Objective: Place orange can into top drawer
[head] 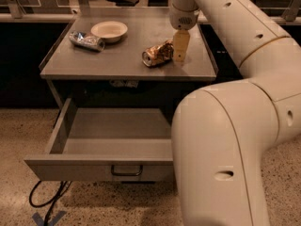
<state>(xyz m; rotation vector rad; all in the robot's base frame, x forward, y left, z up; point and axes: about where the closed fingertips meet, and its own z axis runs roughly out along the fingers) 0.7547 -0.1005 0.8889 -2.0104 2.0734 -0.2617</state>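
Note:
The orange can (158, 54) lies on its side on the grey tabletop (117, 60), right of centre, silver end toward the left. My gripper (180, 54) hangs just to the right of the can, fingers pointing down at the tabletop, close beside the can. The top drawer (108, 147) is pulled open below the table; the part of its inside that shows is bare, and its dark handle (126, 170) is on the front panel. My arm's large white links hide the drawer's right part.
A silver-blue can (86, 40) lies at the table's back left. A cream bowl (109, 30) stands beside it. A black cable (47, 197) loops on the speckled floor under the drawer's left corner. A dark counter runs behind the table.

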